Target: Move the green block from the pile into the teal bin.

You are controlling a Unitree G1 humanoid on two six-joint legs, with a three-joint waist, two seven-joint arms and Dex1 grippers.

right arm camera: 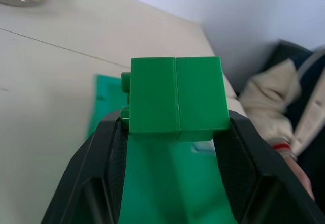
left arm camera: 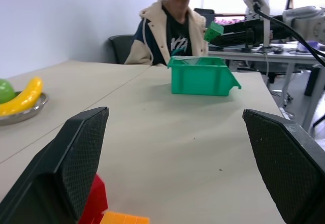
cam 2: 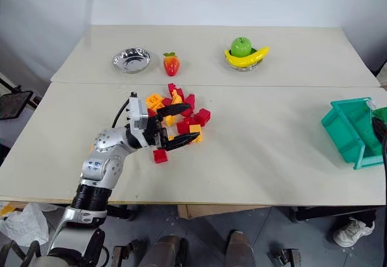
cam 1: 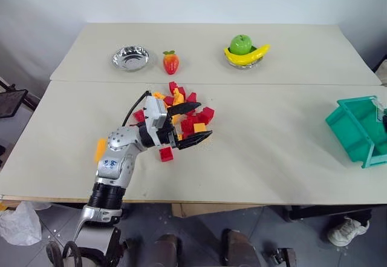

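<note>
The green block (right arm camera: 175,94) sits between the fingers of my right gripper (right arm camera: 175,118), which is opening. The block hangs just above the teal bin (right arm camera: 162,188), at the table's right end. From the left wrist view the same block (left arm camera: 214,31) shows in the air over the bin (left arm camera: 200,76). The bin (cam 1: 357,128) stands tilted at the table's right edge. My left gripper (cam 1: 204,120) is open, with nothing between its fingers, and hovers level over the pile (cam 1: 206,115) of red and yellow-orange bricks at mid-table.
At the back of the table are a metal bowl (cam 1: 130,58), a toy strawberry (cam 1: 171,62) and a dish with a green apple (cam 1: 240,43) and a banana (cam 1: 249,57). A lone yellow-orange brick (cam 1: 100,150) lies left of my arm. A person (left arm camera: 170,28) sits beyond the bin.
</note>
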